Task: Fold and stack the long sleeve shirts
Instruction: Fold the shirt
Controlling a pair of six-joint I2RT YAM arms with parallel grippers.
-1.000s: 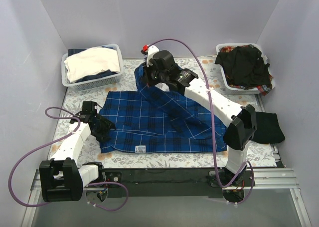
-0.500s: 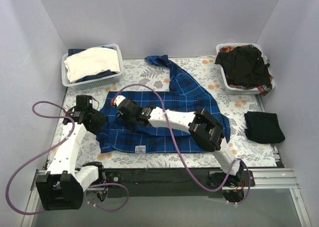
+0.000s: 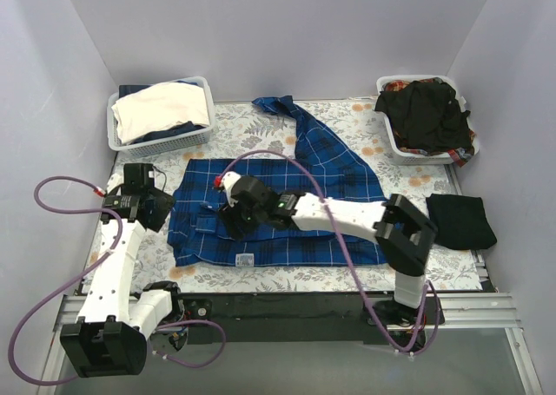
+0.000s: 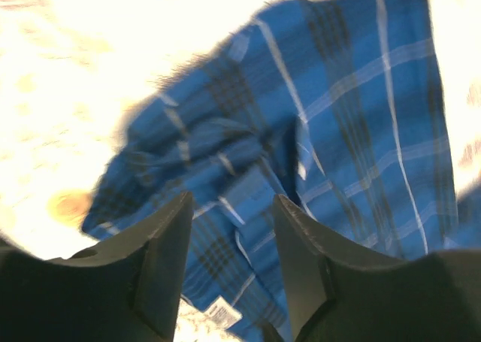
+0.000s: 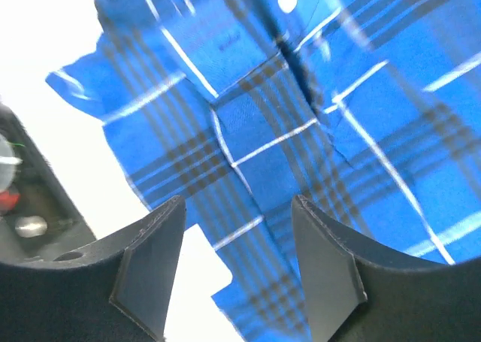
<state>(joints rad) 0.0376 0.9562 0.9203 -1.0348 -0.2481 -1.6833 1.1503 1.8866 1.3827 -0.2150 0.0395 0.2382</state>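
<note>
Since the earlier frame the right arm has swung from the far edge of the tabletop (image 3: 261, 278) to the left part of the plaid shirt (image 3: 278, 243), and the right pincer (image 3: 228, 222), then closed, now stands with its jaws wide and nothing between them. The wrist view shows the right pincer's fingers (image 5: 150, 259) parted with only flat plaid directly below. The left pincer (image 3: 163, 211) has drawn back to the shirt's left edge. It hangs partly open and empty, and its fingers (image 4: 161, 267) frame a rumpled fold of plaid just beneath them. The plaid shirt lies spread under and to the right of the right pincer, with one sleeve (image 3: 291, 117) stretched away on its far side. A black shirt (image 3: 460, 221), already folded, rests well to the right of both pincers. A left basket (image 3: 117, 134) and a right basket (image 3: 395, 152) stand on the far side of each pincer. The step in hand appears to be folding the plaid shirt, with the cloth at the left side just released. The next move probably calls for gripping the outstretched sleeve and laying it across the body. After that, the shirt would be folded further and set on the black one.
</note>
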